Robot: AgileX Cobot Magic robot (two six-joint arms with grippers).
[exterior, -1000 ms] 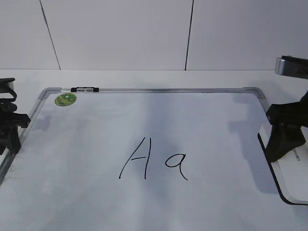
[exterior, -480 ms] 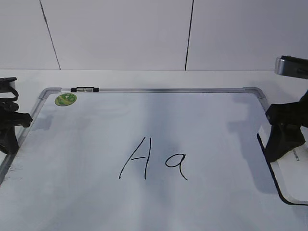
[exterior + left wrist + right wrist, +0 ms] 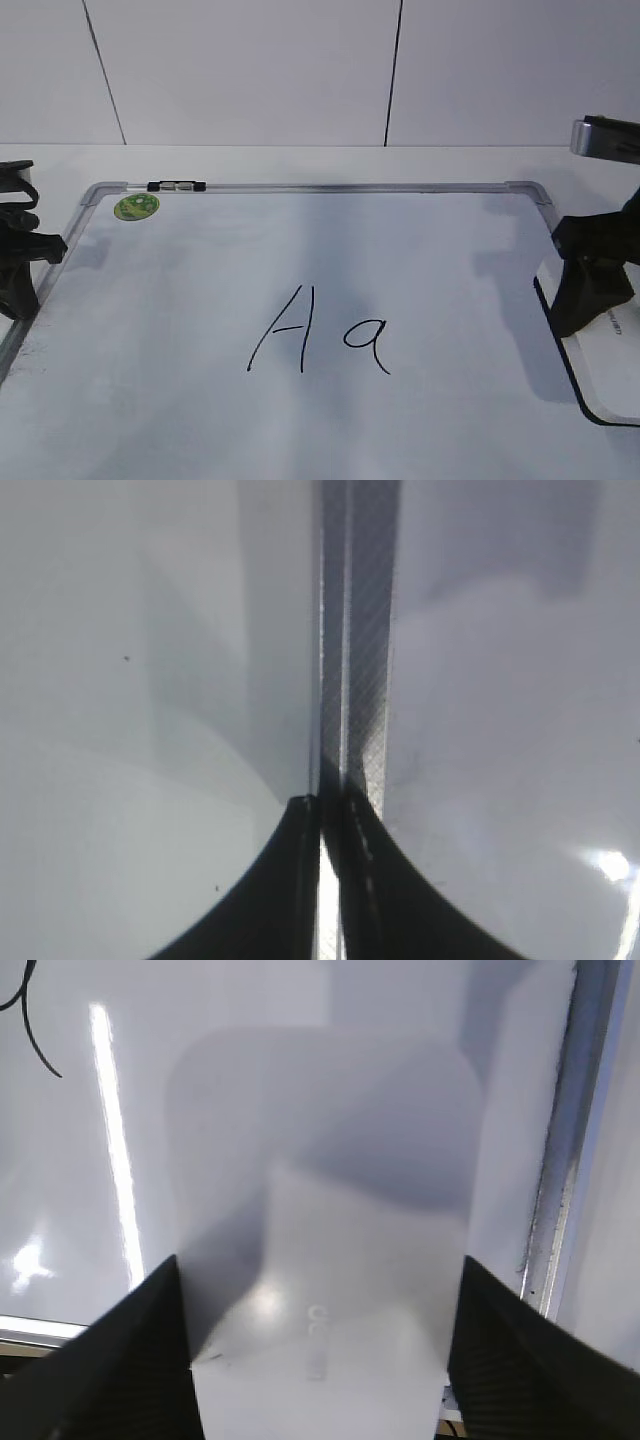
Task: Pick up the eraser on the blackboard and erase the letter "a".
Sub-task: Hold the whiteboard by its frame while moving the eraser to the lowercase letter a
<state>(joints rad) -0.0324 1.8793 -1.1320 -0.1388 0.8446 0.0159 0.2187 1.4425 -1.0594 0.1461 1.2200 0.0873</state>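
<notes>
Right gripper (image 3: 320, 1360) open, jaws straddling the eraser (image 3: 330, 1290) on the blackboard (image 3: 200, 300). Left gripper (image 3: 330, 880) closed at the board's left frame edge. Letter "a" (image 3: 366, 343) unerased.

The blackboard (image 3: 300, 250) has a smooth, glossy white face that throws back streaks of light, edged by a brushed grey metal frame (image 3: 350, 187) with dull scuffs. The eraser (image 3: 330, 1260) looks like smooth, satiny white plastic, though shadow blurs it. The fingers (image 3: 110, 1360) at 7 o'clock are matt black, finely ribbed.
</notes>
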